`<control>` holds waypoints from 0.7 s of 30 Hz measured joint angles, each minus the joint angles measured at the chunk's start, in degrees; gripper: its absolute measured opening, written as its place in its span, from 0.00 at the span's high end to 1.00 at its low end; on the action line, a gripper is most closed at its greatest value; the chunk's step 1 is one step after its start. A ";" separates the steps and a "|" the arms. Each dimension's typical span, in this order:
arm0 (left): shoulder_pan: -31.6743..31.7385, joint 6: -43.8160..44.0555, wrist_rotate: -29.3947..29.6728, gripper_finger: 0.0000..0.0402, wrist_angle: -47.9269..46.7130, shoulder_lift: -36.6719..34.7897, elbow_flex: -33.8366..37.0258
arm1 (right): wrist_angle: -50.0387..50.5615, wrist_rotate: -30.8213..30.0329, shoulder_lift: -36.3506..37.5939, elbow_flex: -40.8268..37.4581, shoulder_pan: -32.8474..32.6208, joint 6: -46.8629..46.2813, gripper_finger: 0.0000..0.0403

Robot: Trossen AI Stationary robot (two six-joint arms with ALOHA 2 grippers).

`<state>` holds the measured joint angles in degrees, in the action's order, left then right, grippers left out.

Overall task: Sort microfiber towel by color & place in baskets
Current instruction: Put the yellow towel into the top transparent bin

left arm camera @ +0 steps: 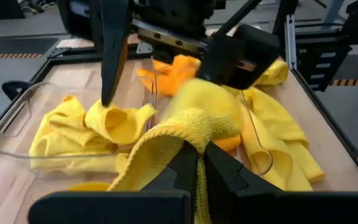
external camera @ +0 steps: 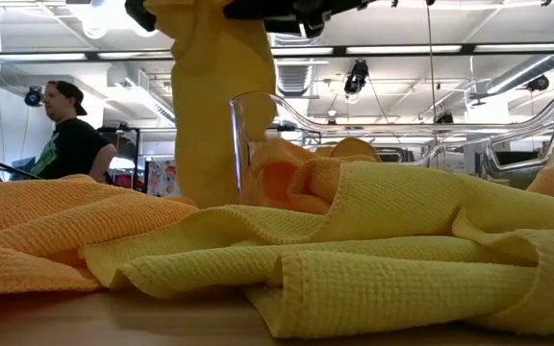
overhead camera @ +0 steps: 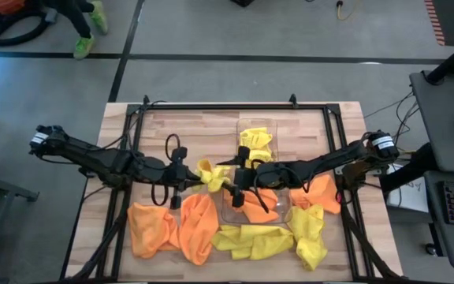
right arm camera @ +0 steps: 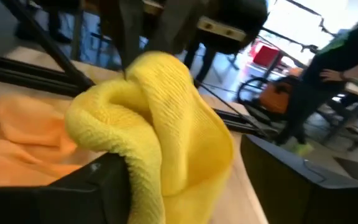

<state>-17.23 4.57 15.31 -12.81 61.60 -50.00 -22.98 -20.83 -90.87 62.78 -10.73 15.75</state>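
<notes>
Left tool (left arm camera: 199,177) clamped on yellow towel (left arm camera: 201,115)

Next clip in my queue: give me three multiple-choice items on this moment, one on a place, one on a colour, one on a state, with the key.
1. The clear plastic basket holding orange microfiber cloths is:
A) the one nearer the loose cloths piled on the wooden table
B) the one farther from them
C) neither

2. The cloth hanging from the left gripper is:
A) orange
B) yellow
C) white

3. The left gripper's jaws are:
A) wide open
B) shut on the cloth
C) shut on nothing

Key:
1. A, orange fills the basket beside the pile, while the other basket holds yellow.
2. B, the soft yellow cloth droops from it.
3. B, the jaws pinch it in the left wrist view.
</notes>
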 joint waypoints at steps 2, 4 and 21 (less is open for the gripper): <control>0.00 -0.18 -0.95 1.00 2.03 1.38 0.00 | 0.07 0.31 0.00 0.36 0.13 -0.75 0.29; 0.00 -0.56 -1.44 1.00 4.45 3.18 0.00 | -0.04 0.30 0.00 0.44 0.18 -0.79 0.27; 0.02 0.86 0.61 0.92 10.38 5.41 0.04 | 1.97 7.81 0.00 0.73 0.27 1.57 0.94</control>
<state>-17.21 5.43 15.92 -2.43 67.02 -49.95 -21.02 -13.03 -90.87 63.51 -10.46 17.32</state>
